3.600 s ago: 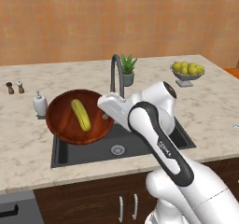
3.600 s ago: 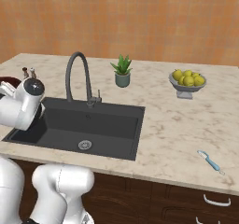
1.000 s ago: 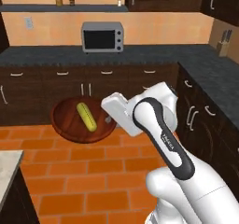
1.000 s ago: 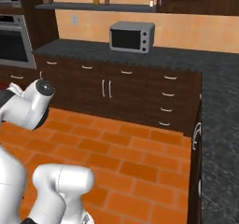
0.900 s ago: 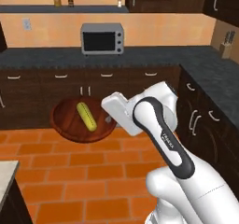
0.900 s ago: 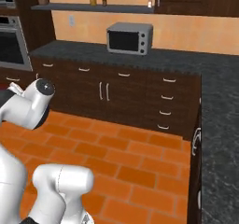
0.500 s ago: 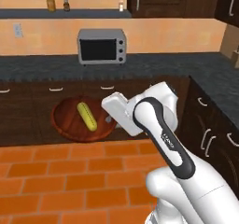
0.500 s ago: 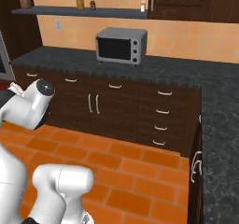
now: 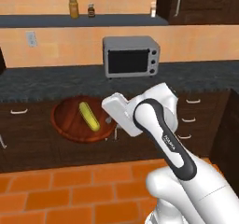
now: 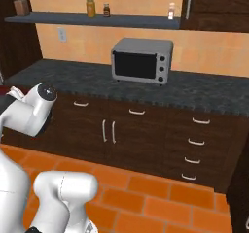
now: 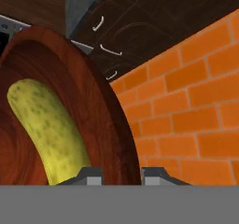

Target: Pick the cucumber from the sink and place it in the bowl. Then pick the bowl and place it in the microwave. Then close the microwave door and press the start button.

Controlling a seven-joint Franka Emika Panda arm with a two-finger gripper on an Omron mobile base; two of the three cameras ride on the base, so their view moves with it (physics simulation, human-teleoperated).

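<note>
Since half a second ago the base has turned further, so the whole room has slid sideways in both base views: the silver countertop oven [image 9: 131, 56] now stands nearer the middle of the left base view, while the bowl and cucumber keep the same place against the hand.

The dark worktop [image 9: 56, 80] runs across behind the hand, above dark cabinets with drawers [image 10: 194, 140], and the orange brick floor [image 9: 70, 190] lies below it. The shelf [image 10: 97, 19] above the oven carries small jars.

The arm [image 9: 158, 125] reaches leftward in the left base view. The hand [image 11: 121, 173] is closed on the bowl [image 9: 81, 120]: in the hand view the rim of the bowl runs down between the two fingertips [image 11: 154, 173], one on each side of its wall. The bowl is carried in the air, in front of the cabinets, just left of the hand.

The cucumber [image 9: 89, 115] lies inside the bowl, on its floor, close to the gripped rim.
</note>
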